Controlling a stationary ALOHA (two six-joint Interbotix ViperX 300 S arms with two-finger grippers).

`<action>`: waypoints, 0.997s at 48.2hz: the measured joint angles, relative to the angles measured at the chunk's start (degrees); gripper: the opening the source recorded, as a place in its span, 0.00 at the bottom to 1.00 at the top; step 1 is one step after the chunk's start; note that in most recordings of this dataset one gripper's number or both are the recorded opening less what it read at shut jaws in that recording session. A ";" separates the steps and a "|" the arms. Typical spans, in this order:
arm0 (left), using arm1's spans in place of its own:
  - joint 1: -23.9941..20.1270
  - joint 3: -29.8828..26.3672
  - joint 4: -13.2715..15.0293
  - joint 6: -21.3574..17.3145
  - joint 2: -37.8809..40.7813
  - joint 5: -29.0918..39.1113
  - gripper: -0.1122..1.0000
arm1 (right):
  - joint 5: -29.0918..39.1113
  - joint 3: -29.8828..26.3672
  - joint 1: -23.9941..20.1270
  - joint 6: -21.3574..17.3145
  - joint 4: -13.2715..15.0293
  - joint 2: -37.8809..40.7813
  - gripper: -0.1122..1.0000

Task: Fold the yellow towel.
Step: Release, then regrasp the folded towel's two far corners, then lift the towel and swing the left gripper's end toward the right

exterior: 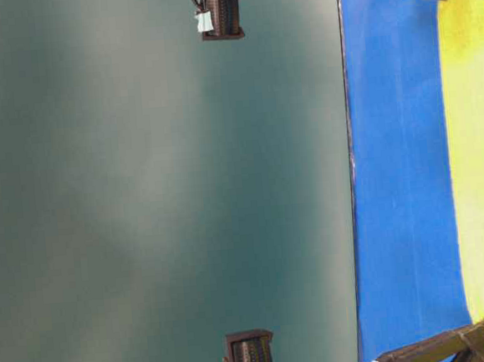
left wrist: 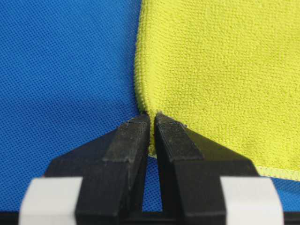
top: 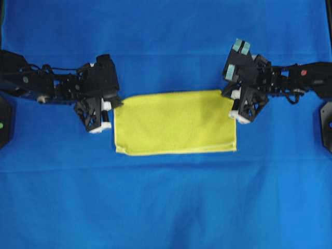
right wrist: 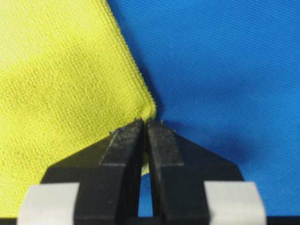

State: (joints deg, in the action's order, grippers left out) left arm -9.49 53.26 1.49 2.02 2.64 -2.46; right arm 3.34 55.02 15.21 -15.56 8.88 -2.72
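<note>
The right gripper has its jaws pinched together on a corner of the yellow towel, blue cloth toward three o'clock.

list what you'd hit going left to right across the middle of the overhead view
left arm → left gripper, shut on the towel's left corner → yellow towel lying on the blue cloth → right gripper, shut on the towel's right corner → right arm

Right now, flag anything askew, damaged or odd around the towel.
Nothing stands out. The towel lies flat as a neat rectangle on the blue cloth. The left gripper and right gripper are each shut on a far corner, one per side.
</note>
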 measured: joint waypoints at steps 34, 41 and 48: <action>0.62 -5.45 0.00 -0.26 -21.01 16.26 0.13 | 16.44 -1.93 0.09 -0.44 0.00 -23.91 0.12; 1.23 -5.54 0.00 -0.18 -23.38 16.44 0.13 | 16.70 -1.67 0.00 -0.53 0.00 -27.33 0.12; 2.11 -5.54 0.00 -0.09 -23.73 16.08 0.13 | 16.70 -1.58 0.00 -0.62 0.00 -27.86 0.12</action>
State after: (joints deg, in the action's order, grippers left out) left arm -7.38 47.72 1.49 1.93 -21.09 13.62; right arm 20.04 53.44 15.21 -16.17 8.88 -30.59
